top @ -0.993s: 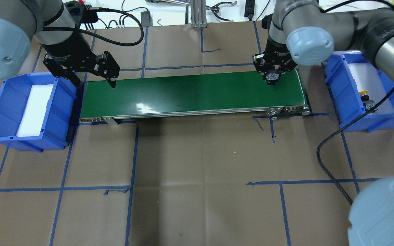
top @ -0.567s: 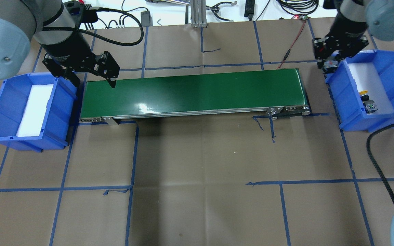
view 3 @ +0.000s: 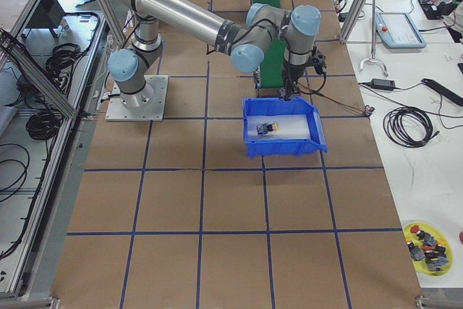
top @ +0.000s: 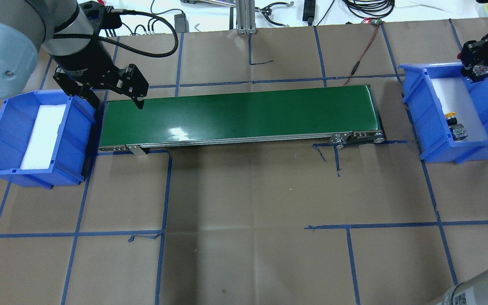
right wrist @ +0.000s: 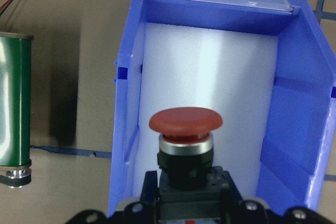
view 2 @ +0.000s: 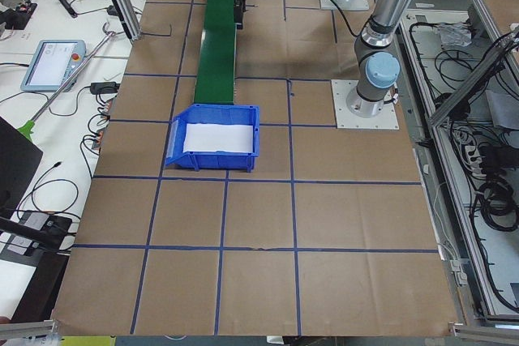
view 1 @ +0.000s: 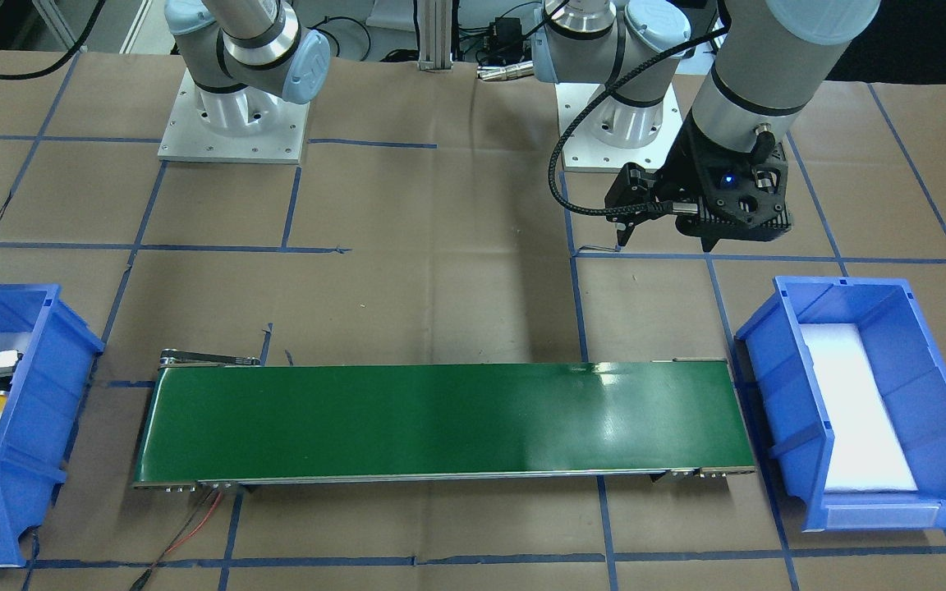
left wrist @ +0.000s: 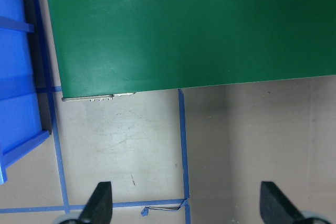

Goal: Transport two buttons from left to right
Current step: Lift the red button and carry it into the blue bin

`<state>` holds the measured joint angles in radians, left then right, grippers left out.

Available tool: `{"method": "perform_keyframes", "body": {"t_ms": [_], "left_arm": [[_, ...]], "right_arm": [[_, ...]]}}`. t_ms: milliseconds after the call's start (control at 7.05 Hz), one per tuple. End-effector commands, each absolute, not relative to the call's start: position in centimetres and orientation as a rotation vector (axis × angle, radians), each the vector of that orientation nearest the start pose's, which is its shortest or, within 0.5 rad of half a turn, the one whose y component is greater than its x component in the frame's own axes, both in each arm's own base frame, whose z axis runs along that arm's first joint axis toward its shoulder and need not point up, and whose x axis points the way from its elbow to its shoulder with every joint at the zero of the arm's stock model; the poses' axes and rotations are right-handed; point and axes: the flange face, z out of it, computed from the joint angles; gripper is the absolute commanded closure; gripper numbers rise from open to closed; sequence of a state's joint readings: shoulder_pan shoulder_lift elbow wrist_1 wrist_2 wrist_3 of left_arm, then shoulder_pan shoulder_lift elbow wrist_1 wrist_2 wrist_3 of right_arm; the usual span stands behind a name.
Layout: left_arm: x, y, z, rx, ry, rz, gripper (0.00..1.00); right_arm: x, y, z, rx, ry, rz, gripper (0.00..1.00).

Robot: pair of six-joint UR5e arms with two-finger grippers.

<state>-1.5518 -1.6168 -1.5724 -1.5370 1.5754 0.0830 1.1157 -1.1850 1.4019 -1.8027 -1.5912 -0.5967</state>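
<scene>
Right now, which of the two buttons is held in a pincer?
The red-capped button, clamped in the right pincer over the right bin; the yellow-capped button lies inside that bin.

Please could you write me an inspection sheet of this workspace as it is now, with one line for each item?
Surface: table covered in brown paper with blue tape lines; green conveyor belt bare.
Job's things: yellow button lies in the right bin; red button held above that bin. Left bin holds only white foam.
Clutter: loose tape end.
Grippers: left gripper open, empty, by the belt's left end; right gripper shut on the red button.
Cables: black hose looped beside the left arm; red wire beyond the belt.
Surroundings: teach pendant; yellow dish of small parts.
</scene>
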Motion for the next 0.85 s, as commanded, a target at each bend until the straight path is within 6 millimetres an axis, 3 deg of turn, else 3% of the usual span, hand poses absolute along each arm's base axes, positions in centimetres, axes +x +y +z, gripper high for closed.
{"method": "perform_keyframes", "body": {"t_ms": [0,284,425,709], "left_arm": [[-12.3,-51.2,46.8,0.101,3.136,0.02,0.01],[-12.3,-51.2,46.8,0.099,3.136,0.02,0.01],[-12.3,-51.3,46.8,0.099,3.136,0.017,0.01],[-12.3,-51.3,46.8,0.099,3.136,0.017,0.01]], "right_arm": [[-18.4,-66.5,31.7,-0.286,3.151,-0.012,0.95],[-19.4,-68.6,25.6,-0.331,3.144,-0.004,0.95],[-19.4,-68.6,24.3,-0.329,3.14,0.01,0.95],[-19.4,-68.3,24.0,-0.332,3.143,0.02,0.95]]}}
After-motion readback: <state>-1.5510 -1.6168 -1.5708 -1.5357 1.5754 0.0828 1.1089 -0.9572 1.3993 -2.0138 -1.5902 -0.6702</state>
